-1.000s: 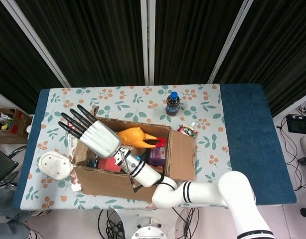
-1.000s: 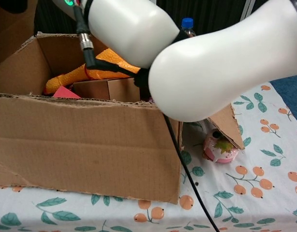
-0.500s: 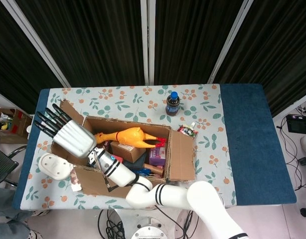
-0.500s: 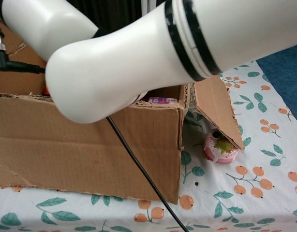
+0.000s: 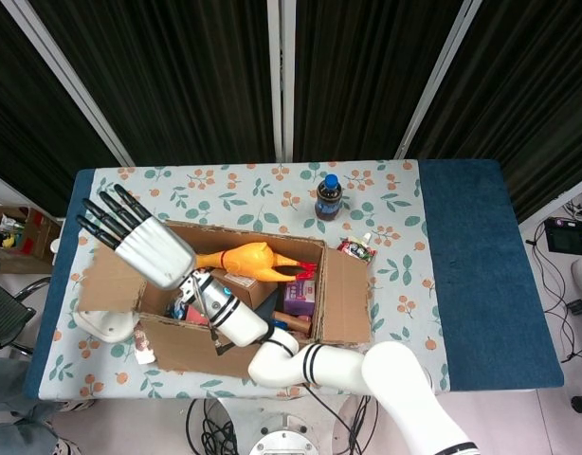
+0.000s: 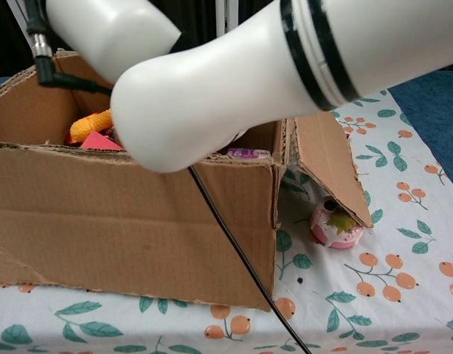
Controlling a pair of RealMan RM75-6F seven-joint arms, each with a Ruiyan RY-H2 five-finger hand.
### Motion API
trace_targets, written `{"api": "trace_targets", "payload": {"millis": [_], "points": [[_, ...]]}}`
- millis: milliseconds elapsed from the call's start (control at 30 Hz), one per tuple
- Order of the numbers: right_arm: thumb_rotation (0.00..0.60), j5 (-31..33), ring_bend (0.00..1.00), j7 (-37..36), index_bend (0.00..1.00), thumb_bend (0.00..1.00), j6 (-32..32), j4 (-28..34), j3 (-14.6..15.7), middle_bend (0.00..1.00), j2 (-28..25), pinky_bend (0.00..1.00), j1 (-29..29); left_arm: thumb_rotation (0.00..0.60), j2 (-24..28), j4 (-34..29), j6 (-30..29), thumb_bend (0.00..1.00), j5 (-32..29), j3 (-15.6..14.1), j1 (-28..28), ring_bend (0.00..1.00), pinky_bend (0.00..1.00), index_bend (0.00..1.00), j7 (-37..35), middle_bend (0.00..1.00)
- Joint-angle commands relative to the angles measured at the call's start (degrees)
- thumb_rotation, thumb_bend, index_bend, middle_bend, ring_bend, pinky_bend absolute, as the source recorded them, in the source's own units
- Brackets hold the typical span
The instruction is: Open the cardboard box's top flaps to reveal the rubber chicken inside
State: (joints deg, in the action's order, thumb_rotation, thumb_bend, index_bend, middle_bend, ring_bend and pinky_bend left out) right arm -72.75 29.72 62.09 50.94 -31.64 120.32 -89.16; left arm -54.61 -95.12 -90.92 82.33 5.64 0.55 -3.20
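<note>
The right robot hand (image 5: 139,246) is held released, fingers spread flat over the left flap (image 5: 106,281) of the cardboard box (image 5: 343,294), apparently to press it outward. The rubber chicken (image 5: 253,259) is exposed inside, toward the desk's (image 5: 457,246) far edge. No left robot hand is seen.

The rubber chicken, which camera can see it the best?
The head view. It looks straight down into the open cardboard box and shows the orange rubber chicken nearly whole, lying along the far side. The chest view shows only a small orange piece above the box's front wall, with the robot's arm blocking the rest.
</note>
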Motion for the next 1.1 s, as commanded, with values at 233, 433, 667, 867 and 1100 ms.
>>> {"api": "trace_targets", "payload": {"millis": [233,433,667,867,1100], "points": [[0.600,3.83,0.00,19.02,0.00,0.18,4.44,42.27,3.66,0.00,-31.57,0.00,19.45,0.339,-0.28,-1.24,0.36,0.11,0.59,0.14,0.69,0.15,0.24,0.16,1.19,0.19],[0.600,6.01,0.00,23.28,0.00,0.18,10.92,67.89,4.23,0.00,-57.00,0.00,35.34,0.337,-0.60,-2.63,0.61,0.11,1.40,0.14,1.39,0.15,0.24,0.16,3.32,0.19],[0.600,-3.49,0.00,9.98,0.00,0.18,20.58,75.37,12.68,0.00,-78.06,0.00,58.21,0.341,-1.38,-4.06,0.80,0.11,2.14,-0.10,1.86,0.15,0.24,0.16,5.29,0.19],[0.600,-6.64,0.00,-6.87,0.00,0.18,25.24,65.66,23.36,0.00,-81.81,0.00,73.48,0.343,-2.09,-4.81,1.04,0.10,3.47,-0.76,2.20,0.14,0.24,0.16,6.96,0.19],[0.600,-7.67,0.00,-24.01,0.00,0.18,25.58,49.22,31.46,0.00,-73.51,0.00,83.58,0.338,-2.64,-4.35,1.37,0.09,4.19,-2.09,1.81,0.13,0.23,0.15,9.22,0.16]]}}
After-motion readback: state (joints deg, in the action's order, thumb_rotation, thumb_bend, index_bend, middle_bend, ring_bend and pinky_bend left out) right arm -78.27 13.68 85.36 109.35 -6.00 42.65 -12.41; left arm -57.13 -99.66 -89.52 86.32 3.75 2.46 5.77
